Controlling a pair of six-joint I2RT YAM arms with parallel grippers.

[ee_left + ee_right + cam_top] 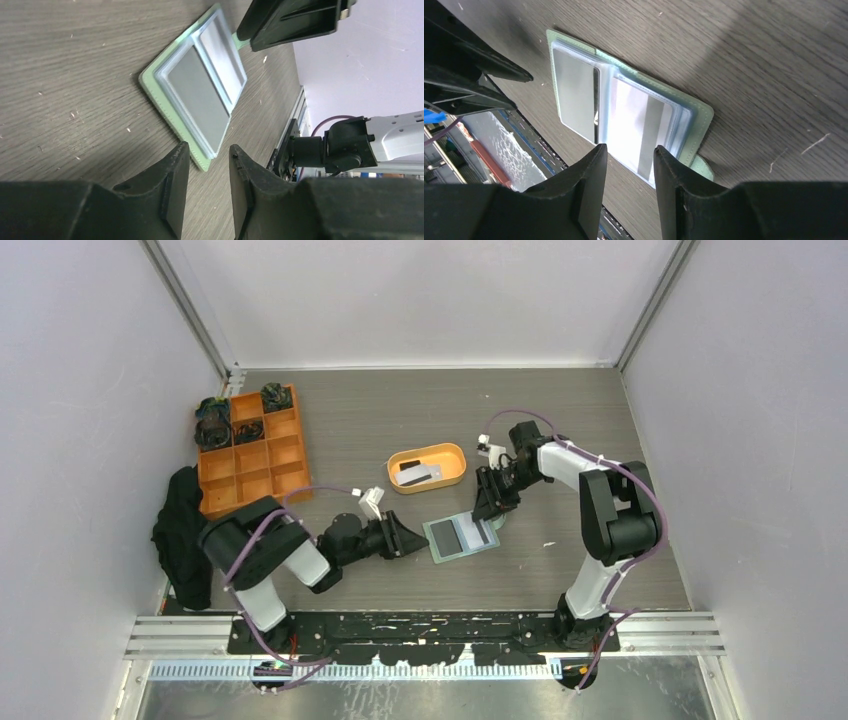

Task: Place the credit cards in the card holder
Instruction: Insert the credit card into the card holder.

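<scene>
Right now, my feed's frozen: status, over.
Left gripper, right gripper: open, empty, both at card holder. Holder lies open, cards sleeved. More cards in orange tray. Nothing blocking.

You see plain pale-grey walls (420,290) closing in a dark wood-grain tabletop (380,410) on three sides; aluminium rails (680,632) run along its near edge under even light.

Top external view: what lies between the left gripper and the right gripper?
The card holder, lying open, sits between the left gripper and the right gripper. The left wrist view shows the same line-up.
</scene>
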